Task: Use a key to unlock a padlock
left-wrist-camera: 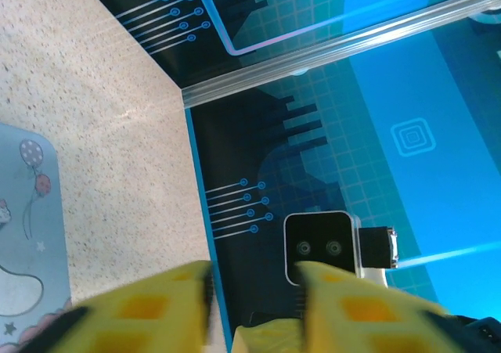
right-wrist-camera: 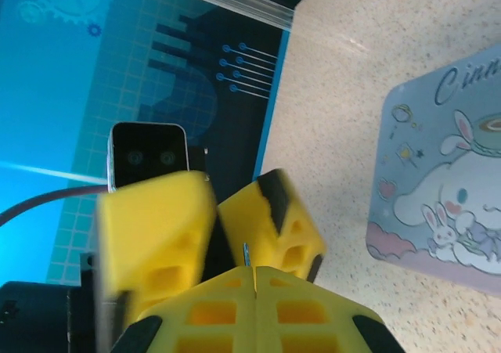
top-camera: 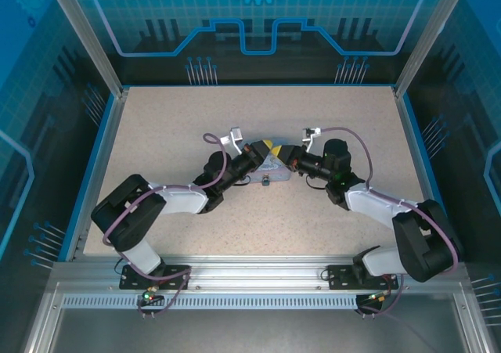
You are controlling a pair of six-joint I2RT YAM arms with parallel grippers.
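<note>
Right pincer (right-wrist-camera: 254, 273) clamped on thin key (right-wrist-camera: 246, 255), lower centre. Left pincer (left-wrist-camera: 254, 282) parted, facing it, beside patterned box (right-wrist-camera: 446, 173).

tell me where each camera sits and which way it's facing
Top external: high behind the arms, looking down on the table; both arms show, left gripper and right gripper close together over the pale blue box.
Left wrist: on the left arm, facing the right wrist camera and the enclosure wall; own yellow fingers apart.
Right wrist: on the right arm, facing the left wrist camera; own fingers shut on a thin sliver, probably the key.
Shared: both wrist views catch the box.
</note>
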